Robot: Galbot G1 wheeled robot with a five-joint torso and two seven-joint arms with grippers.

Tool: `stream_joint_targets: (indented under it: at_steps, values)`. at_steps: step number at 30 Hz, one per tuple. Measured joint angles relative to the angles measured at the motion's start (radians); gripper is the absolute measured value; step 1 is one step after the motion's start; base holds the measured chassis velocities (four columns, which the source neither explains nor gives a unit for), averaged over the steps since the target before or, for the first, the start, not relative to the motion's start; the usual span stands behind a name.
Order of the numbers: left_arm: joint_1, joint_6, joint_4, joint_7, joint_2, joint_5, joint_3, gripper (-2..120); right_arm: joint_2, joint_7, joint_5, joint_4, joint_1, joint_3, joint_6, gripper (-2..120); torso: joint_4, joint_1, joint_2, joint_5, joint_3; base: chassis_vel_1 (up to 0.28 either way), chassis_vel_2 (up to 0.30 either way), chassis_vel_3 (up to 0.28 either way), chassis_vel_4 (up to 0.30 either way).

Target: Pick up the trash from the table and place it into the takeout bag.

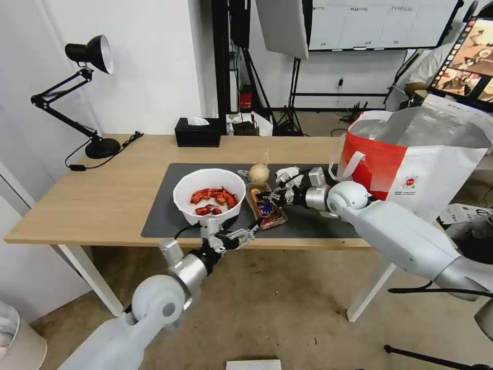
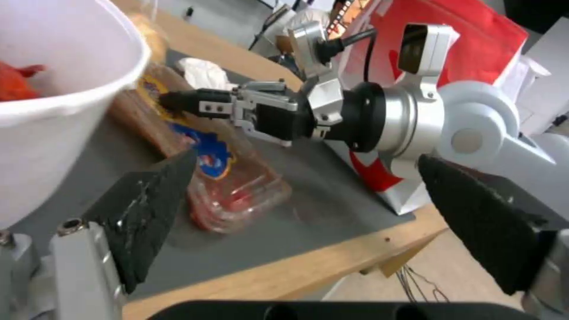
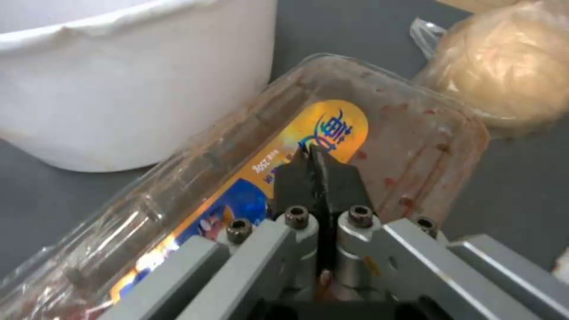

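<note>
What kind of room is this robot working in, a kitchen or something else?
Probably a filming or test studio, not a kitchen: a white photography softbox on a black stand, a big wall screen and a black desk lamp surround the light-wood table.

The white bowl (image 1: 209, 196) crowds the plastic tray (image 1: 265, 206) (touching it); bare mat (image 1: 313, 225) lies toward the takeout bag (image 1: 411, 159).

place: filming studio/lab | evidence: softbox (image 1: 282, 25), light stands (image 1: 294, 92), monitor (image 1: 465, 56)
</note>
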Motion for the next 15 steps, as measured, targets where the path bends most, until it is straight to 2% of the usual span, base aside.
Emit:
stream_joint_targets:
  at_steps: [8,13,15]
  values:
    - [-0.096,0.000,0.108,-0.026,-0.049,-0.008,0.056,100,-0.011,-0.002,0.000,0.003,-0.011,0.012,0.001,0,-0.0001,0.000,0.000,0.0001,0.000,0.000,0.000,0.000,0.000]
    - [-0.127,-0.002,0.146,-0.040,-0.064,-0.019,0.069,100,-0.011,-0.002,0.000,0.006,-0.019,0.020,0.001,0,-0.0001,0.000,0.000,0.0000,0.000,0.000,0.000,0.000,0.000]
    - [-0.148,-0.002,0.170,-0.063,-0.076,-0.026,0.080,100,-0.011,-0.002,0.000,0.007,-0.022,0.023,0.002,0,-0.0001,0.000,0.000,0.0000,0.000,0.000,0.000,0.000,0.000]
